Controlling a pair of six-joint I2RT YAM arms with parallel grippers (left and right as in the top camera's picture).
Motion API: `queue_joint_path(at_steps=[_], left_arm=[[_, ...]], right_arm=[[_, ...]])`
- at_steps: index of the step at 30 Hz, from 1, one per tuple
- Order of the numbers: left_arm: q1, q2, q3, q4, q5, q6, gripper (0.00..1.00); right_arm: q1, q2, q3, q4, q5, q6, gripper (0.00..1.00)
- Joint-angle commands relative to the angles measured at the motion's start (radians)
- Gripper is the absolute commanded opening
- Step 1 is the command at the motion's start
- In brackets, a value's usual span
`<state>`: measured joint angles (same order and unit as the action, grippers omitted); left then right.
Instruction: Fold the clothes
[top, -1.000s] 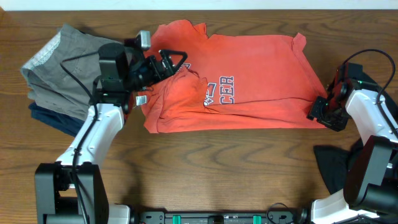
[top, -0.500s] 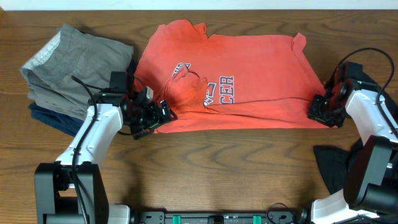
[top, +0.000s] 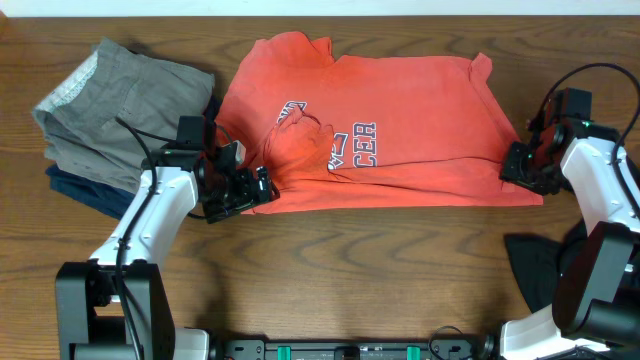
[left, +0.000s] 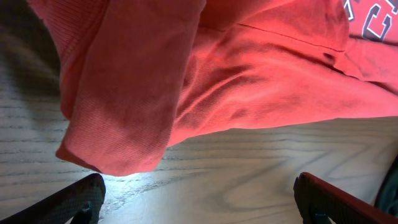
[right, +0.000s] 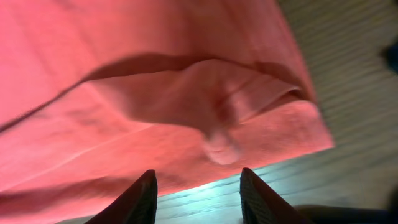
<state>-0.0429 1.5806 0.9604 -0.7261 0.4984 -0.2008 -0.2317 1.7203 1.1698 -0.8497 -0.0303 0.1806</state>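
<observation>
An orange-red sweatshirt (top: 400, 130) with dark lettering lies folded across the middle of the table. My left gripper (top: 245, 190) is open and empty at the sweatshirt's front-left corner; in the left wrist view its jaws (left: 199, 202) sit wide apart over bare wood, just off the fabric's edge (left: 118, 149). My right gripper (top: 522, 170) is open and empty at the front-right corner; in the right wrist view its fingertips (right: 198, 196) straddle the hem (right: 217, 143).
A stack of folded clothes stands at the far left, grey (top: 110, 100) on top and dark blue (top: 95, 195) beneath. A dark garment (top: 535, 265) lies at the front right by the right arm's base.
My left gripper has come down from above the sweatshirt's left side to its front-left corner, leaving the fabric rumpled and folded over at the left. My right gripper has shifted slightly back along the right edge.
</observation>
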Motion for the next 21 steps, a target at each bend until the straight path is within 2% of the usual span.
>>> queue_joint_path(at_steps=[1, 9, 21], left_arm=[[0.002, 0.0, 0.008, -0.003, -0.018, 0.025, 0.98], [0.002, 0.0, 0.008, -0.003, -0.018, 0.025, 0.98], [0.002, 0.0, 0.008, -0.002, -0.018, 0.025, 0.98]], right_arm=[[-0.002, 0.001, -0.025, 0.001, 0.114, -0.014, 0.43], [-0.012, 0.026, -0.037, 0.027, 0.1, -0.014, 0.36], [0.014, 0.126, -0.042, 0.071, 0.079, -0.015, 0.33]])
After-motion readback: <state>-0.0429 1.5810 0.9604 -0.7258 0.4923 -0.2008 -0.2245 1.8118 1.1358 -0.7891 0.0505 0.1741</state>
